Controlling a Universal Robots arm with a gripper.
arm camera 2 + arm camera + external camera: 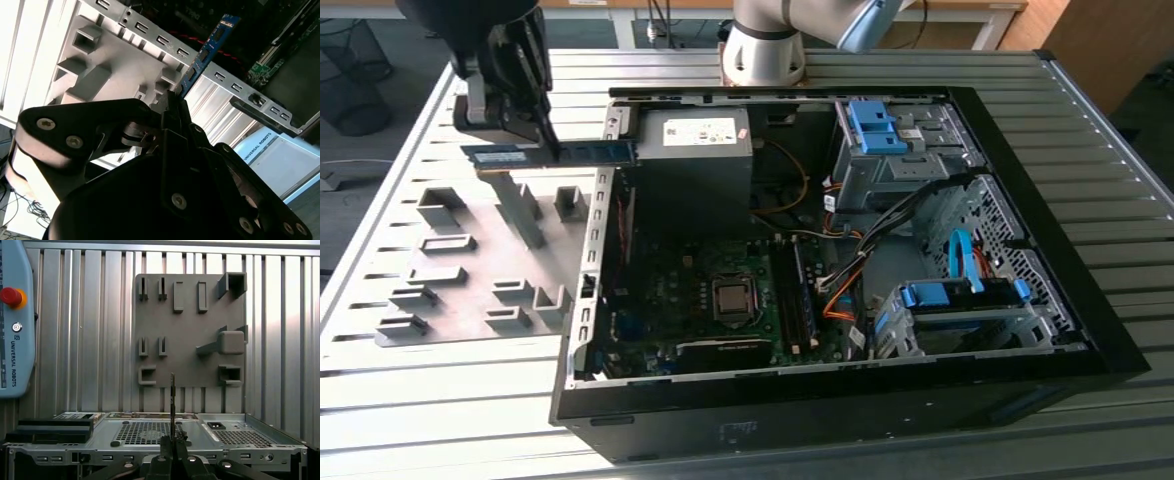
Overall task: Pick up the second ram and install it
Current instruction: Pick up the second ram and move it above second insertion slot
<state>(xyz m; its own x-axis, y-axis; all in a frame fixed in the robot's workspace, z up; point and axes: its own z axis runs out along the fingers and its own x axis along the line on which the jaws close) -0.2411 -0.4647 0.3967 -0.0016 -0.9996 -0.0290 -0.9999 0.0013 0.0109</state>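
End effector (547, 148): closed on the second ram (603, 151), held aloft over the grey fixture plate (474, 215), beside the open computer case (854, 405).
Risk, my judgement: thin grip, so a knock against the case wall could twist or slip the stick. Long axis level, one end pointing towards the case.

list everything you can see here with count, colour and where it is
second ram: one, blue-green, held level above the fixture plate, beside the case
fixture plate: one, grey, on the table at the exterior view's left
computer case: one, black, open, on the table
drive caddies: two, blue, inside the case
table: one, silver, slatted
gripper: one, black, shut on the second ram
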